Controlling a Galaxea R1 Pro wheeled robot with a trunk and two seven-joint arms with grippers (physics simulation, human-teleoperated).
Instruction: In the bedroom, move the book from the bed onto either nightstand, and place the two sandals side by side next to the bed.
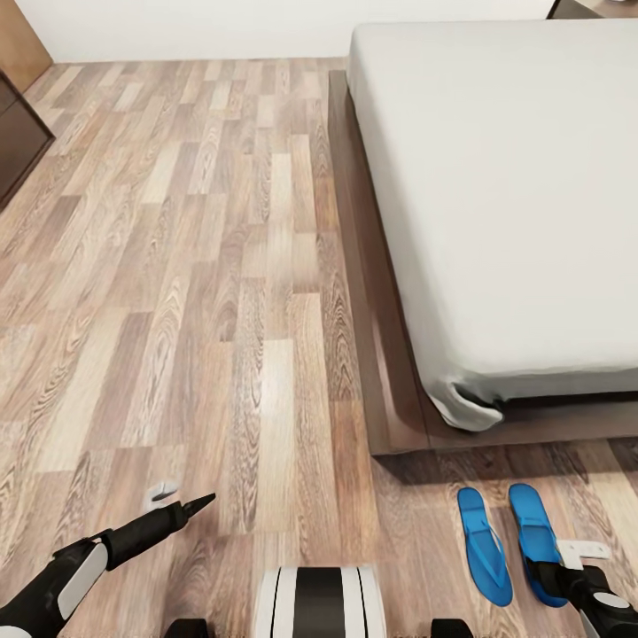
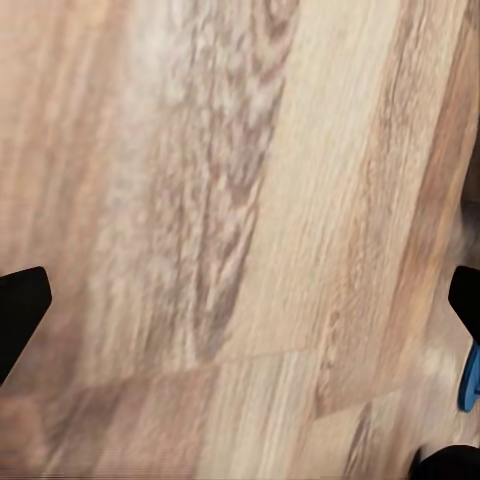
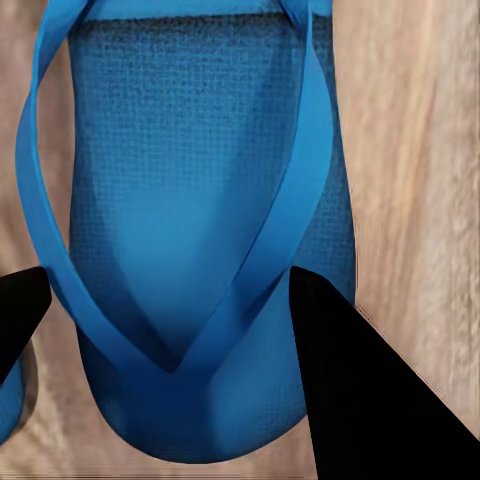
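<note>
Head view: the bed (image 1: 496,177) takes up the upper right, its pale mattress on a dark wooden frame (image 1: 372,354), with plank floor (image 1: 177,266) spreading to the left. No book shows on the part of the mattress in view. A dark cabinet (image 1: 18,142) stands at the far left edge. Two blue sandals lie side by side on the floor just past the foot corner of the bed, roughly parallel and a little apart: the left sandal (image 1: 484,545) and the right sandal (image 1: 534,540). The right gripper (image 1: 576,571) is at the near end of the right sandal, its dark body overlapping the sole's end; from here I cannot tell how wide its jaws stand. The left gripper (image 1: 182,505) hangs over bare floor well away from the sandals, one dark finger pointing forward with a pale tip beside it, set apart.

Left wrist view: bare planks lie between the left jaws, which stand wide apart with nothing in them. One dark fingertip (image 2: 20,310) shows at one edge and the other at the opposite edge. Outside the jaws, beside that far fingertip, a sliver of blue sandal (image 2: 469,380) shows.

Right wrist view: the right sandal (image 3: 190,200) lies flat on the floor directly between the right jaws, toe straps meeting in a V near the camera. One dark finger (image 3: 360,390) overlaps the sandal's edge by one strap; the other sits at the opposite edge. The jaws are spread, straddling the sandal, not visibly pinching it. A blue sliver outside the jaws may be the other sandal.
</note>
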